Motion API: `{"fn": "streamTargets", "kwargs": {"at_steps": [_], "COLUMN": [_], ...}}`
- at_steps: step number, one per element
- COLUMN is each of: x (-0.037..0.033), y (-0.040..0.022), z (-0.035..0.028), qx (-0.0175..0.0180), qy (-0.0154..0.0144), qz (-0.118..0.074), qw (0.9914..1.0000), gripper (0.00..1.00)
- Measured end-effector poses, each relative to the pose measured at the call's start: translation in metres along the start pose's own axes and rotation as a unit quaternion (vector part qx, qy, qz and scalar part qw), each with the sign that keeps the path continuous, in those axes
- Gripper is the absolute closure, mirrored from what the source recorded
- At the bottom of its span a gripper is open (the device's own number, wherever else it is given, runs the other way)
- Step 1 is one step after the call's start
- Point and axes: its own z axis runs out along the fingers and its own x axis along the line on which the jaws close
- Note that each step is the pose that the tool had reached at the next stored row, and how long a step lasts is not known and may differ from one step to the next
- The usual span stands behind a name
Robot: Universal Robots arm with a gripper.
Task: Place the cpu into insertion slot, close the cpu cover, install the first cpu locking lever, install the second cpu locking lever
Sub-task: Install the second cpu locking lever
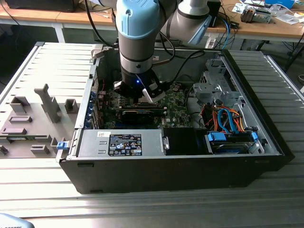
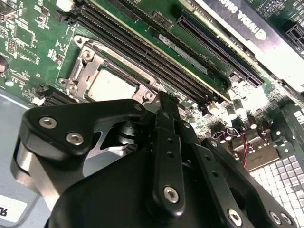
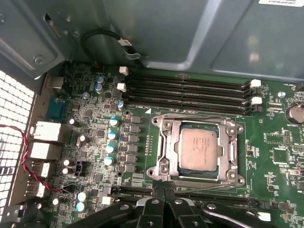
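The cpu [image 3: 200,148] already sits in the insertion slot [image 3: 164,151] with the cpu cover [image 3: 232,153] lying flat around it. The gripper [image 3: 164,191] hovers just beside the socket edge, fingers clenched together, holding nothing, probably to push a lever.

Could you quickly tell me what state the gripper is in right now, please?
Gripper: shut, holding nothing, its tips together just beside the cpu cover, which lies closed over the cpu.

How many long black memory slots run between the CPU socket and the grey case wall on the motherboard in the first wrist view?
4. These memory slots lie parallel, stacked side by side in one bank between the cpu cover and the grey case wall, with another bank on the socket's other side. The gripper partly hides that other bank.
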Motion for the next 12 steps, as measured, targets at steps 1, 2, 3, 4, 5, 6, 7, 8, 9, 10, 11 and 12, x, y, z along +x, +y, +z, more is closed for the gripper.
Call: {"fn": "streamTargets", "kwargs": {"at_steps": [1, 2, 3, 4, 5, 6, 7, 8, 9, 10, 11, 12], "x": [0.0004, 0.0006, 0.0008, 0.0009, 0.0012, 0.0016, 0.0021, 0.0024, 0.0029, 0.0033, 0.0036, 0.0038], "y": [-0.0003, -0.0004, -0.0005, -0.0005, -0.0007, -0.0008, -0.0010, -0.0012, -0.0015, -0.0016, -0.0013, -0.0008], "z": [0.0011, 0.0015, 0.0019, 0.0023, 0.0031, 0.0040, 0.0049, 0.0058, 0.0073, 0.0080, 0.0088, 0.0094], "qx": [0.0000, 0.0001, 0.0001, 0.0000, 0.0000, 0.0000, 0.0000, 0.0000, 0.0000, 0.0000, 0.0000, 0.0000], "qy": [0.0000, 0.0001, 0.0001, 0.0001, 0.0000, 0.0000, 0.0000, 0.0001, 0.0003, 0.0007, 0.0013, 0.0017], "qz": [0.000, 0.000, 0.000, 0.000, 0.000, 0.000, 0.000, 0.000, -0.001, -0.003, -0.005, -0.006], "qw": [1.00000, 1.00000, 1.00000, 1.00000, 1.00000, 1.00000, 1.00000, 1.00000, 1.00000, 1.00000, 0.99999, 0.99998], "gripper": [0.89, 0.89, 0.89, 0.89, 0.89, 0.89, 0.89, 0.89, 0.89, 0.89, 0.89, 0.89]}}
